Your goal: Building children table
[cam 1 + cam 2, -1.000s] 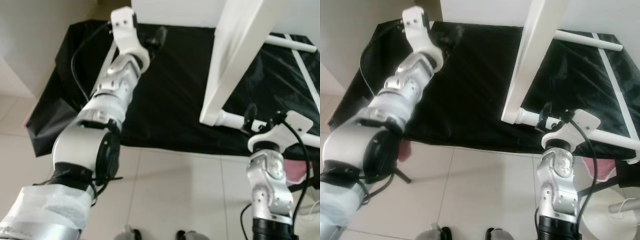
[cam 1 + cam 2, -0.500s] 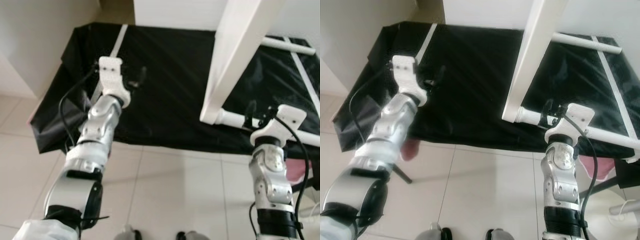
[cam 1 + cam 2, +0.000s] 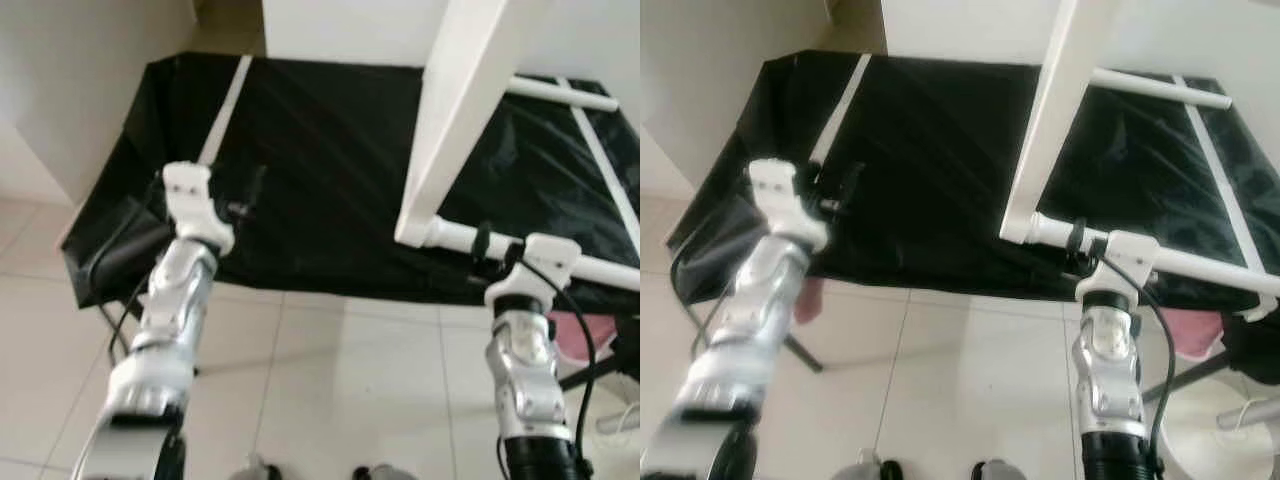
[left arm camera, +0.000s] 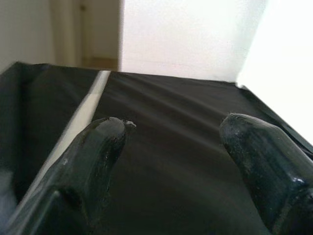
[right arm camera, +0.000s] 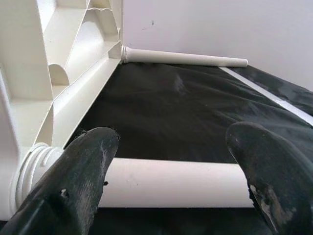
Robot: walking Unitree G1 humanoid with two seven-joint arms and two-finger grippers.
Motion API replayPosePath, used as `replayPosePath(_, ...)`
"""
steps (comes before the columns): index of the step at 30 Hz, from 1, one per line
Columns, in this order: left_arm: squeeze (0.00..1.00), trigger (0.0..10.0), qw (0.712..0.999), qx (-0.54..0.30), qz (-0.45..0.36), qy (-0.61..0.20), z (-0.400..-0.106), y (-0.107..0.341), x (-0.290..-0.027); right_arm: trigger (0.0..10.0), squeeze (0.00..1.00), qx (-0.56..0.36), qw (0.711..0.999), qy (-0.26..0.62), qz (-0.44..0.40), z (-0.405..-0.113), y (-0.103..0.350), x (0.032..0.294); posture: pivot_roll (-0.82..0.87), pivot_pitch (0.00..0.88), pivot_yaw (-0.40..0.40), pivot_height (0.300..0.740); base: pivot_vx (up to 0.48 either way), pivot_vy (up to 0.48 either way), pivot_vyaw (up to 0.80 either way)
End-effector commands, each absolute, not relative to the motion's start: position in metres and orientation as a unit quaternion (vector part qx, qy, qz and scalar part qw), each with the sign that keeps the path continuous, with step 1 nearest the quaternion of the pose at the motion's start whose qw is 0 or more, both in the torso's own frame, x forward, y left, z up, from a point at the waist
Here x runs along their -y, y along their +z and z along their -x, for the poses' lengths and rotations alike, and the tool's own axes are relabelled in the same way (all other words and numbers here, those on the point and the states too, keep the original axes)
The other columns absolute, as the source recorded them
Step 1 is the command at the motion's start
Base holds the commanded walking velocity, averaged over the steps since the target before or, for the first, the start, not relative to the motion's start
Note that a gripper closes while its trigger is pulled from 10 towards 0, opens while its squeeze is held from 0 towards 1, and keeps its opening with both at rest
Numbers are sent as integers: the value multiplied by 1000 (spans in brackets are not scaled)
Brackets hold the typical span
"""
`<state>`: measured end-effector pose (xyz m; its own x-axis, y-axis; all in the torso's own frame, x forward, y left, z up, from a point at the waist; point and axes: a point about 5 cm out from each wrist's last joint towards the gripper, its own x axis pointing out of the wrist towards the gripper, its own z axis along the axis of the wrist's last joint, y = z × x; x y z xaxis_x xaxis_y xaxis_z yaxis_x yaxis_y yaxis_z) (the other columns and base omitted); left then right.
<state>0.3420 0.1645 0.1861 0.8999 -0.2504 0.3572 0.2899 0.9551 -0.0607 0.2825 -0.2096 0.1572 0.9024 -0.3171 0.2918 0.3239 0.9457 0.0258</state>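
Landmark: the white tabletop point(image 3: 470, 100) stood on its edge on the black sheet point(image 3: 330, 170); all places below were taken from it.
Nearest, tiled floor point(image 3: 330, 380): it lay before the sheet, on the robot's side of the tabletop.
Right gripper point(image 5: 171, 171): spread wide, holding nothing, poised just over the near leg point(image 5: 166, 182), close to where that leg entered the tabletop's lower corner.
Near leg: a white tube screwed into the corner socket, running along the sheet's front edge away from the tabletop.
Left gripper point(image 4: 171, 161): spread and empty, over the sheet's left part, well apart from the tabletop on its left side.
White strip point(image 3: 225, 105): lay on the sheet beyond the left gripper, far left of the tabletop; whether it was a leg or tape could not be told.
Far leg point(image 3: 560, 93): a second white tube, jutting from the tabletop's rear corner.
Step in hand: judged as fitting or tightening the near leg.
Next move: the right gripper would probably need to drop, close round the tube and turn it, with the tabletop kept from tipping.
Right wrist view: showed the ribbed underside and the threaded collar, which the head views did not.
Head views: showed both arms and the whole sheet.
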Motion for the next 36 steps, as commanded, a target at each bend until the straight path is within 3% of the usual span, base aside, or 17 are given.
replayPosePath(1, 0, 10000, 971, 189, 53, -136, -332, 183, -167, 10000, 0, 142, 976, -163, 9, -279, 151, 207, -38, 56, 30, 740, 0, 0, 0)
replayPosePath(7, 0, 10000, 976, 178, 40, -121, -314, 167, -173, 10000, 0, 141, 977, -162, 10, -276, 145, 203, -40, 56, 36, 740, 0, 0, 0)
replayPosePath(8, 0, 10000, 976, 174, 4, -130, -305, 159, -173, 10000, 0, 139, 978, -157, 12, -276, 142, 202, -38, 58, 36, 740, 0, 0, 0)
replayPosePath(13, 0, 10000, 974, 164, 1, -156, -295, 154, -173, 10000, 0, 140, 978, -152, 15, -281, 144, 204, -28, 65, 28, 740, 0, 0, 0)
replayPosePath(23, 0, 10000, 941, 143, -66, -299, -273, 146, -130, 10000, 0, 127, 988, -82, 19, -297, 142, 192, 6, 72, -10, 740, 0, 0, 0)
replayPosePath(24, 0, 10000, 938, 144, -72, -309, -272, 146, -125, 10000, 212, 123, 990, -74, 16, -297, 140, 190, 9, 72, -15, 740, 0, 0, 0)
replayPosePath(26, 0, 10000, 936, 145, -73, -312, -272, 147, -122, 10000, 212, 120, 990, -72, 14, -297, 139, 189, 11, 72, -18, 740, 0, 0, 0)
replayPosePath(27, 0, 10000, 934, 147, -68, -318, -272, 148, -118, 10000, 1000, 120, 991, -62, 12, -297, 139, 185, 15, 69, -25, 740, 0, 0, 0)
replayPosePath(28, 0, 10000, 934, 147, -68, -318, -272, 148, -118, 10000, 1000, 120, 991, -62, 12, -297, 139, 185, 15, 69, -25, 740, 0, 0, 0)
replayPosePath(29, 714, 10000, 935, 146, -57, -319, -273, 149, -116, 10000, 1000, 120, 991, -51, 10, -298, 138, 182, 18, 67, -30, 740, 0, 0, 0)
replayPosePath(30, 1000, 10000, 933, 149, -51, -324, -273, 151, -112, 10000, 1000, 118, 992, -40, 8, -300, 138, 179, 20, 67, -32, 740, 0, 0, 0)
replayPosePath(31, 1000, 10000, 932, 148, -50, -328, -273, 152, -110, 10000, 871, 117, 993, -29, 6, -301, 138, 176, 20, 67, -32, 740, 0, 0, 0)
replayPosePath(32, 1000, 10000, 930, 147, -58, -331, -274, 154, -107, 10000, 0, 114, 993, -20, 5, -303, 137, 174, 27, 67, -37, 740, 0, 0, 0)
replayPosePath(33, 1000, 10000, 930, 147, -58, -331, -274, 154, -107, 10000, 0, 114, 993, -20, 5, -303, 137, 174, 27, 67, -37, 740, 0, 0, 0)
replayPosePath(34, 796, 10000, 929, 149, -60, -333, -274, 156, -105, 10000, 0, 111, 994, -13, 6, -305, 137, 173, 31, 66, -39, 740, 0, 0, 0)
replayPosePath(35, 796, 10000, 929, 149, -60, -333, -274, 156, -105, 10000, 0, 111, 994, -13, 6, -305, 137, 173, 31, 66, -39, 740, 0, 0, 0)
replayPosePath(36, 0, 10000, 929, 150, -56, -334, -274, 158, -104, 10000, 0, 111, 994, -8, 8, -306, 137, 172, 31, 66, -39, 740, 0, 0, 0)
